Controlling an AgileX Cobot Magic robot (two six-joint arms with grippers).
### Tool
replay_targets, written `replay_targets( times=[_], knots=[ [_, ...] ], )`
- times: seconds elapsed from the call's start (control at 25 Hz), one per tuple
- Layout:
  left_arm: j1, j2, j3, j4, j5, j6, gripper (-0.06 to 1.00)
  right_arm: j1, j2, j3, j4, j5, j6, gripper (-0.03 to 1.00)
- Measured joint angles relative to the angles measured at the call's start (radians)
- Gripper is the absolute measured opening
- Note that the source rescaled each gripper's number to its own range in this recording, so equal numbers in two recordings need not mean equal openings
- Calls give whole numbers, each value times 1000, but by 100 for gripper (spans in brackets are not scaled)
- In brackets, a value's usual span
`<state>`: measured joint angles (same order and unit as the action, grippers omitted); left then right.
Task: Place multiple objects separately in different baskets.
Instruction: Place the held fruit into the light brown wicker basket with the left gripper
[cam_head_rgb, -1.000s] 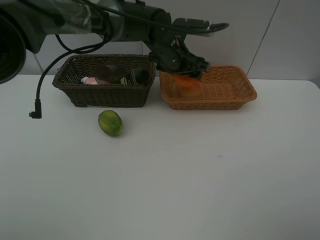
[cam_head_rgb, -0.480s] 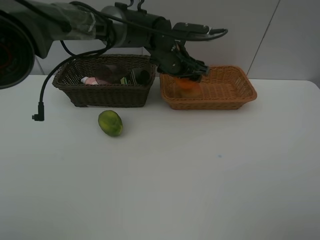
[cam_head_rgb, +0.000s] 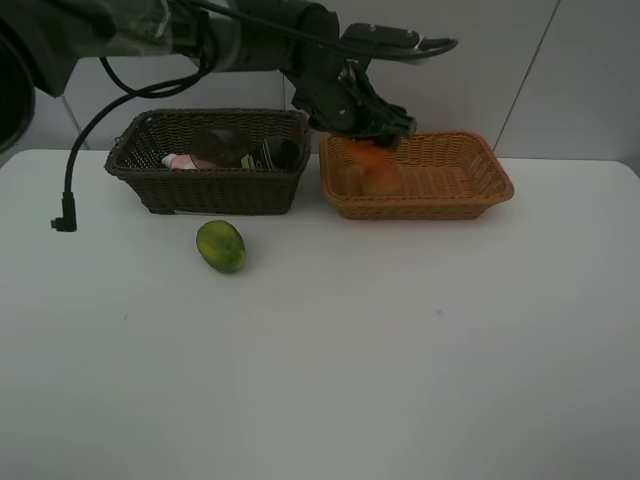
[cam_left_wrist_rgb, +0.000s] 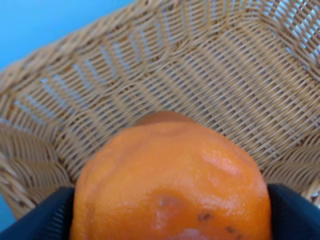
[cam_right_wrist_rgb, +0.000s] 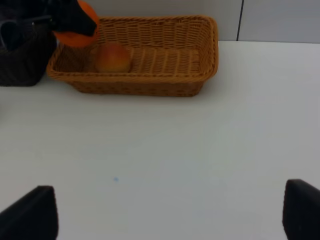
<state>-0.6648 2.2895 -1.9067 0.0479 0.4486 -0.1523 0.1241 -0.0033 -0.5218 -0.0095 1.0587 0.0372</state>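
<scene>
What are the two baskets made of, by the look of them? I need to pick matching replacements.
Both look like woven wicker or rattan. The tan basket shows pale, matte strands interlaced over ribs, with a thicker braided rim. The dark brown basket has a similar weave, stained or naturally dark; whether either is real cane or plastic imitation cannot be told.

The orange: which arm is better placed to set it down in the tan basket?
Left. The left gripper already holds the orange between its fingers directly above the tan basket, beside the peach-like fruit. The right gripper hangs open over bare table, well short of the basket.
</scene>
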Motion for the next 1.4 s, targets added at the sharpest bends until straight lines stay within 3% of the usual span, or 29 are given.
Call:
replay_targets(
  times=[0.28, 0.8, 1.4],
  knots=[
    [24, -19, 0, 7, 14, 14, 92, 0, 0, 0, 0, 0, 0, 97],
    [54, -8, 0, 16, -117, 26, 94, 0, 0, 0, 0, 0, 0, 97],
    [54, 6, 0, 6, -85, 33, 100, 0, 0, 0, 0, 0, 0, 97]
  ],
)
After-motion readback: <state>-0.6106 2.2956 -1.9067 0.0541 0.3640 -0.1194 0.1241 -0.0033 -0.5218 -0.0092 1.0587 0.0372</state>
